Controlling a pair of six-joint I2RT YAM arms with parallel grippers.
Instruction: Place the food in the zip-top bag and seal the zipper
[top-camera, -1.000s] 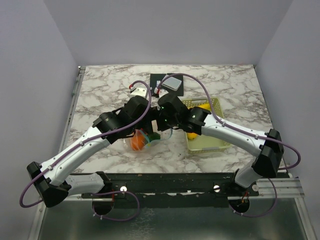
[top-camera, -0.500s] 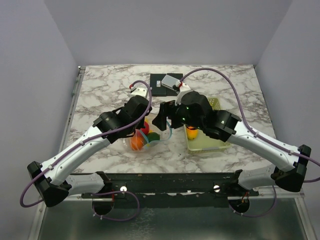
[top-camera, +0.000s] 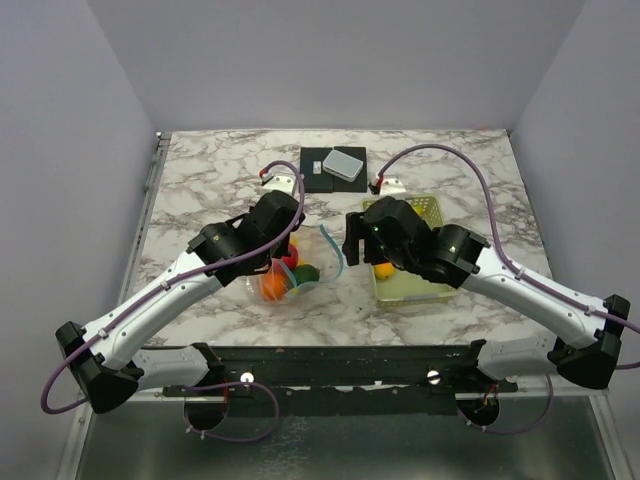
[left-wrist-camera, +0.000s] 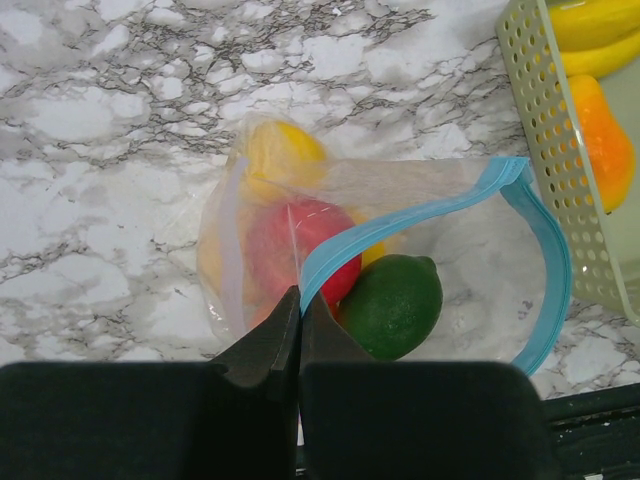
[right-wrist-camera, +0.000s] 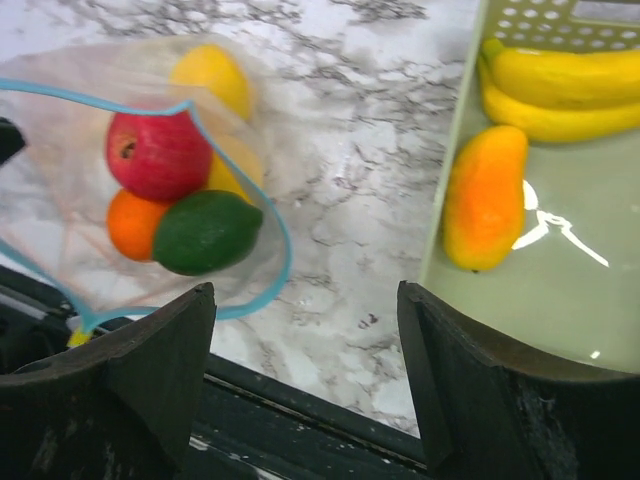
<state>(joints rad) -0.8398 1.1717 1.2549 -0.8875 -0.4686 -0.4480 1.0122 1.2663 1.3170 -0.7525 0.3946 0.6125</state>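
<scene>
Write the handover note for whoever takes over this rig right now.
Left gripper: jaws shut on the zipper, holding the mouth of the zip-top bag open.
Right gripper: jaws open, empty, above the table between bag and basket.
Done: red apple, lime, orange and lemon are in the bag.
Left: bananas and an orange-yellow fruit lie in the basket. Bag them, then seal the zipper.
</scene>
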